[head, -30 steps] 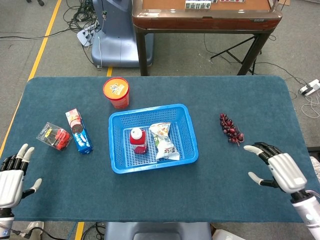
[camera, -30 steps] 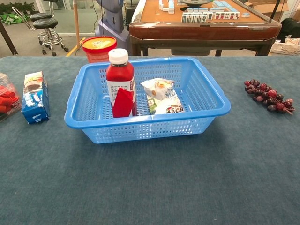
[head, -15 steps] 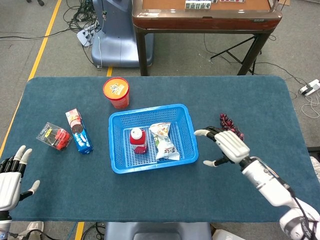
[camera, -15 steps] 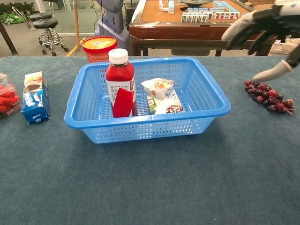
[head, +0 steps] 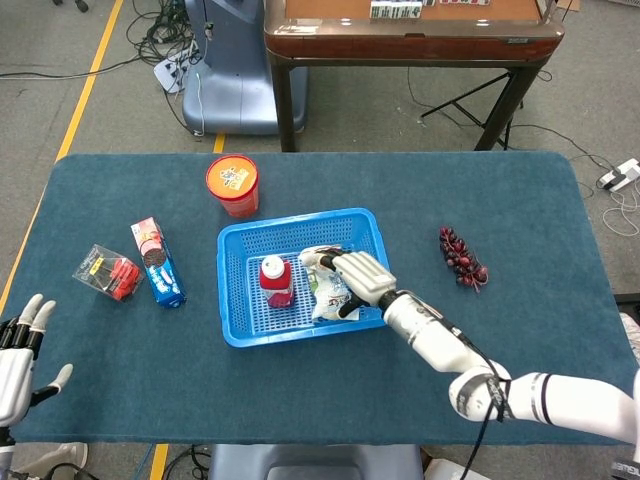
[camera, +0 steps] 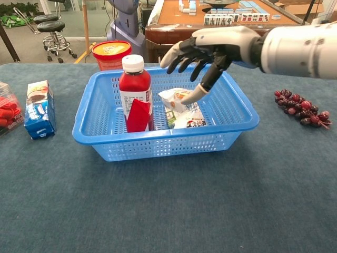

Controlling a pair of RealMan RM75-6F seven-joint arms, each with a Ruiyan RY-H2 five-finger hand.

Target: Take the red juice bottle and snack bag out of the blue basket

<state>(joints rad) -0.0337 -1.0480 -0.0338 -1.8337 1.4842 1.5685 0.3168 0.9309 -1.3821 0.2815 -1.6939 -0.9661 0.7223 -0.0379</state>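
The blue basket (head: 236, 333) (camera: 231, 128) sits mid-table. In its left half the red juice bottle (head: 276, 282) (camera: 135, 95) stands upright with a white cap. The white snack bag (head: 326, 295) (camera: 184, 110) lies in the right half. My right hand (head: 360, 279) (camera: 208, 47) hovers over the bag with its fingers spread, holding nothing; the thumb tip reaches down close to the bag's top. My left hand (head: 18, 365) rests open at the table's near left corner, far from the basket, and shows only in the head view.
A red-lidded cup (head: 232, 185) (camera: 110, 55) stands behind the basket. A blue cookie box (head: 158, 263) (camera: 39, 109) and a clear pack of red items (head: 107, 273) lie to the left. A bunch of dark grapes (head: 462, 258) (camera: 302, 109) lies to the right.
My right hand has swung from the table's right side leftward over the basket, ending above the snack bag. The left hand slid slightly down and out. Bottle and bag have not moved.
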